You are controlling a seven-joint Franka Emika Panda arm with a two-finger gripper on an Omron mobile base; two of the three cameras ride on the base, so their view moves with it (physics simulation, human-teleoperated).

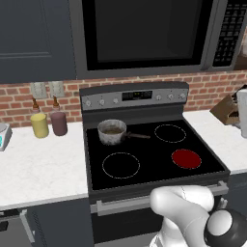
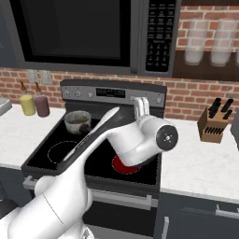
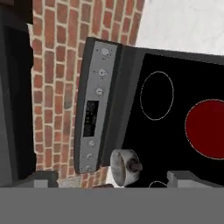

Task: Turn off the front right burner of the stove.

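The stove [image 1: 154,144] is a black glass-top range with a grey knob panel [image 1: 132,98] at its back. Its front right burner [image 1: 186,158] glows solid red; the other three rings are dark. The arm partly covers that red burner [image 2: 122,165] in the right base view. The hand view is rolled and looks down on the panel [image 3: 97,109], with three knobs [image 3: 102,72] near the top and the red burner [image 3: 208,127] at the right edge. My gripper [image 3: 113,179] is open and empty, held above the cooktop and short of the panel, its fingertips [image 3: 41,177] wide apart.
A small saucepan [image 1: 112,131] sits on the back left ring, handle pointing right. A microwave [image 1: 144,34] hangs over the stove. Two bottles [image 1: 48,123] stand on the left counter, and a knife block [image 2: 214,123] on the right counter.
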